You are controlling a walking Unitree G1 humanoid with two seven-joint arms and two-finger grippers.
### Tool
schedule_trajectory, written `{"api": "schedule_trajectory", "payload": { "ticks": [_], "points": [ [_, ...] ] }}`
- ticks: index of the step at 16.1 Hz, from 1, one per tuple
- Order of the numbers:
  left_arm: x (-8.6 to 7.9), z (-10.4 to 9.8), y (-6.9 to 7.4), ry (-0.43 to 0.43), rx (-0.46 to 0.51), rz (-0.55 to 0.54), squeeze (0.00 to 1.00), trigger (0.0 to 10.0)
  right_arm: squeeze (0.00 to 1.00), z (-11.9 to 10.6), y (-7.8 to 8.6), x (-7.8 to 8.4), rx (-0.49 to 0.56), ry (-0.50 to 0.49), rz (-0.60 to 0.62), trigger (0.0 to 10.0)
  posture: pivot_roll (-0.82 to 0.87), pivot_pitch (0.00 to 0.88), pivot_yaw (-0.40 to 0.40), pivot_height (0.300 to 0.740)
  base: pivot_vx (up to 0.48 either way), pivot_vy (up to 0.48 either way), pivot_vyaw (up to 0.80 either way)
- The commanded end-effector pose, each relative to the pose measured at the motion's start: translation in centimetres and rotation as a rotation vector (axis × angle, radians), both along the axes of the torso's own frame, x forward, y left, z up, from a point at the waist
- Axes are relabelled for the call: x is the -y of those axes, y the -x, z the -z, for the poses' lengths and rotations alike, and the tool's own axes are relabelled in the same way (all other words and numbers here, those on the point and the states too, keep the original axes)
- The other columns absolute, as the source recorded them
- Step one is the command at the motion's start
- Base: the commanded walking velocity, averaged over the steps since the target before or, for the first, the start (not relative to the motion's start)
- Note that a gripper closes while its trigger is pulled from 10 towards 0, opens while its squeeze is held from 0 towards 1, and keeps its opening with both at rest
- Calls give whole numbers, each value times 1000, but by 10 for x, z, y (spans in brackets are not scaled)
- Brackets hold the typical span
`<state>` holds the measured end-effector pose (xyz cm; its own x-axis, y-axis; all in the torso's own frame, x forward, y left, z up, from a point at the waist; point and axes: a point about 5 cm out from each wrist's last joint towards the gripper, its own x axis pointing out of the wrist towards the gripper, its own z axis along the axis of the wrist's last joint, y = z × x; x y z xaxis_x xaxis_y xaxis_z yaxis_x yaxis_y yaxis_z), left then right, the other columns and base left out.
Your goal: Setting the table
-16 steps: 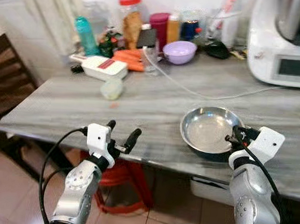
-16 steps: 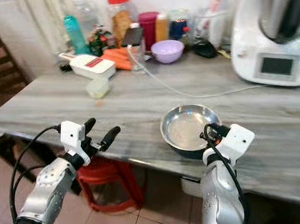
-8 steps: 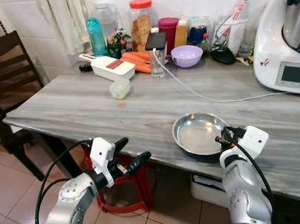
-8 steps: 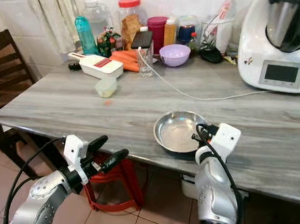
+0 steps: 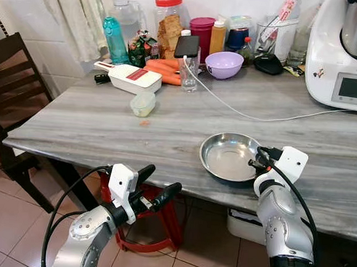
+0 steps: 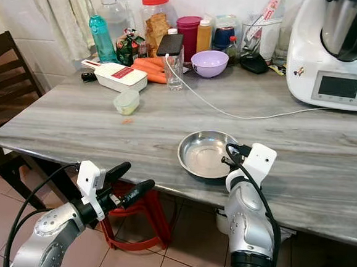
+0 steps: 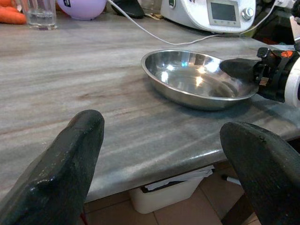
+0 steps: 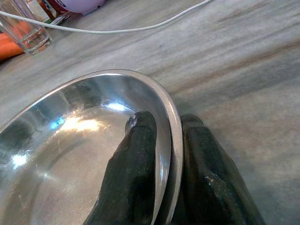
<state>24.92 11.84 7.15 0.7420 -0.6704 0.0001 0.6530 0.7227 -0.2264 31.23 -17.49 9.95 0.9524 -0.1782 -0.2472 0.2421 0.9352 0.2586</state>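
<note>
My two arms are silver metal with rounded, jointed casings and small screws on the shells. Each ends in a white boxy wrist block carrying a tool of two long black fingers: left tool (image 5: 154,182), right tool (image 8: 161,164). Black cables loop from each wrist block back down along the forearm.

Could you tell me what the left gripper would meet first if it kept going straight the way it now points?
Probably the steel bowl: the open left gripper hangs off the table's near edge, aimed across it. Its height is unclear, so the fingers might catch that edge first.
</note>
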Motion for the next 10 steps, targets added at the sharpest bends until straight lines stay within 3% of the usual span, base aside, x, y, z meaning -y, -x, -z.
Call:
{"api": "schedule_trajectory", "payload": {
  "ticks": [1, 10],
  "points": [
    [-4, -2, 0, -10, 7, 6, 0, 10000, 0, -2, -4, -5, 3, -3, -9, 10000, -111, 0, 143, 740, 0, 0, 0],
    [-4, -2, 0, -10, 7, 6, 0, 10000, 0, -2, -4, -5, 3, -3, -9, 10000, -111, 0, 143, 740, 0, 0, 0]
  ]
}}
